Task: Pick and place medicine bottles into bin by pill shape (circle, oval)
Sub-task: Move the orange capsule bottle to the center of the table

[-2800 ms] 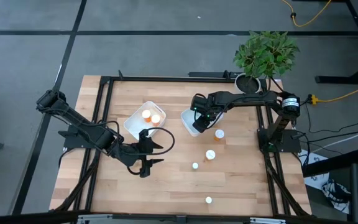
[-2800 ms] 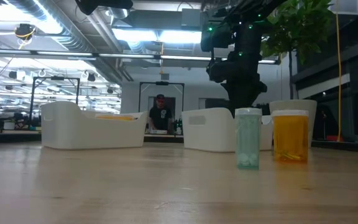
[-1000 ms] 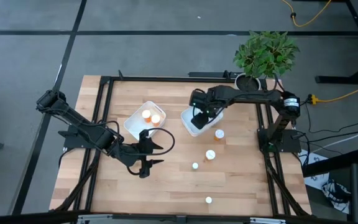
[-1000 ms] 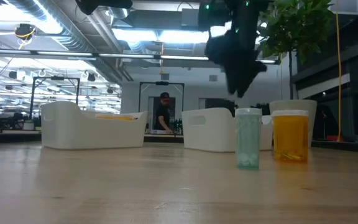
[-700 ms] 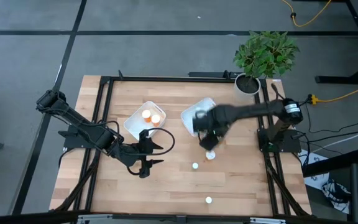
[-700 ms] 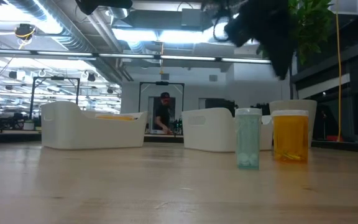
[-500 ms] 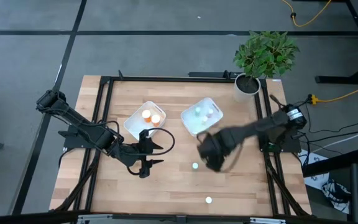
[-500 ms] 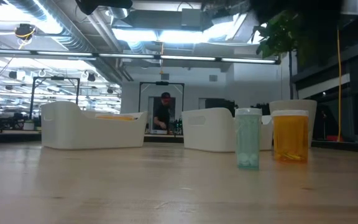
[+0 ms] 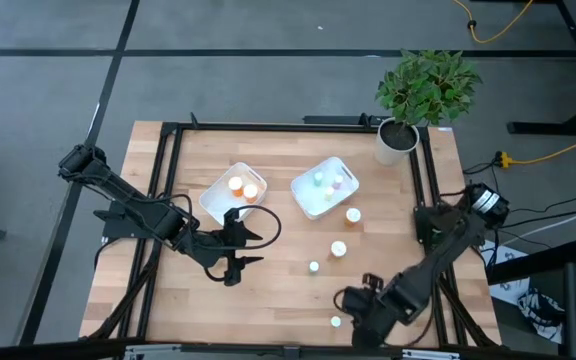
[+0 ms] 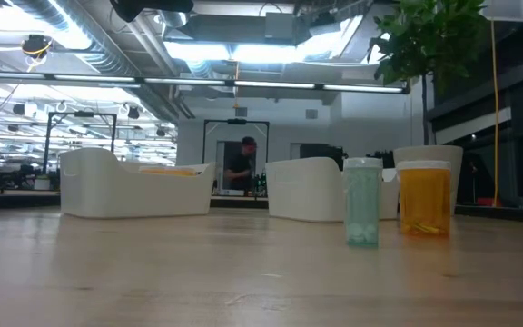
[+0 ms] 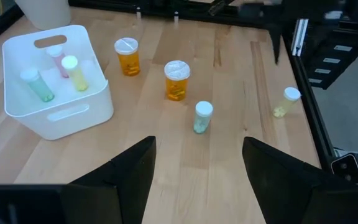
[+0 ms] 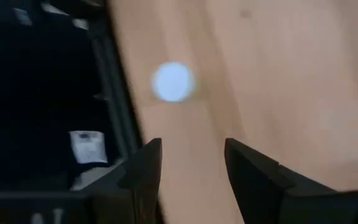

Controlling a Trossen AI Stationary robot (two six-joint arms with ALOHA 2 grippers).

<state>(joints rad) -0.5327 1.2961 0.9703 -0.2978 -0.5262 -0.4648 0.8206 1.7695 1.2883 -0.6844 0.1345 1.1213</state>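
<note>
Four medicine bottles stand upright on the wooden table: two orange ones [image 9: 353,215] [image 9: 338,248], a pale green one [image 9: 313,267] and a pale one [image 9: 335,322] near the near edge. More bottles stand in the two white bins: orange ones in the left bin [image 9: 218,200], pale ones in the right bin [image 9: 308,200]. My right gripper [image 9: 351,308] hangs open just above and beside the near-edge bottle, whose white cap [image 12: 173,81] shows ahead of its fingers [image 12: 191,162]. My left gripper [image 9: 233,255] waits open near the left bin, nothing between its fingers [image 11: 194,168].
A potted plant [image 9: 396,135] stands at the table's far right corner. A black frame [image 9: 168,180] runs around the table's edges. In the low view the green bottle [image 10: 362,202] and an orange one [image 10: 423,198] stand in front of the bins. A person stands in the room behind.
My right gripper has swung from above the right bin toward the table's near edge, rising a little and rolling its wrist, and now hangs by the bottle nearest that edge. The bottles on the table and the bins have kept their places.
</note>
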